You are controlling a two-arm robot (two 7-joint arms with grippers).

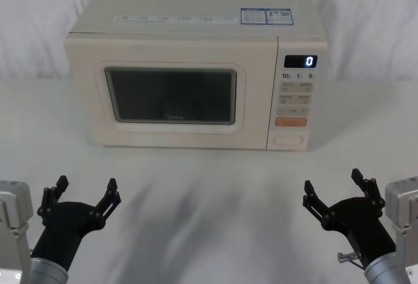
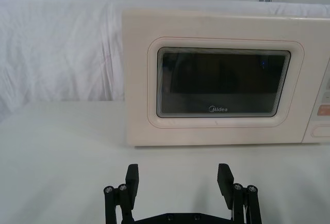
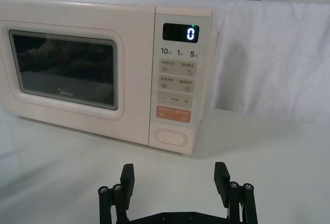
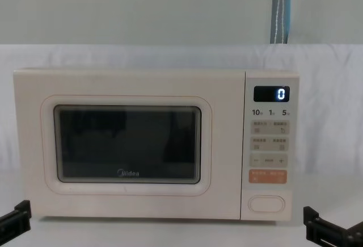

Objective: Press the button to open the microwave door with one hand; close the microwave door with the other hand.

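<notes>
A cream microwave stands at the back of the white table. Its microwave door (image 1: pixel 171 94) (image 2: pixel 221 82) (image 3: pixel 64 72) (image 4: pixel 127 150), with a dark window and a Midea logo, sits flush and shut. The wide cream pill-shaped button (image 1: pixel 289 140) (image 3: pixel 171 137) (image 4: pixel 266 203) (image 2: pixel 322 131) is at the bottom of the control panel, under the orange key. My left gripper (image 1: pixel 85 192) (image 2: pixel 178 180) hovers open near the front left of the table. My right gripper (image 1: pixel 333 185) (image 3: pixel 174 176) hovers open at the front right, roughly in line with the panel. Both are well short of the microwave.
The display (image 1: pixel 301 61) reads 0. An orange key (image 1: pixel 290 121) and small beige keys sit above the button. White cloth covers the table (image 1: pixel 209 186) and hangs behind. Bare table lies between the grippers and the microwave.
</notes>
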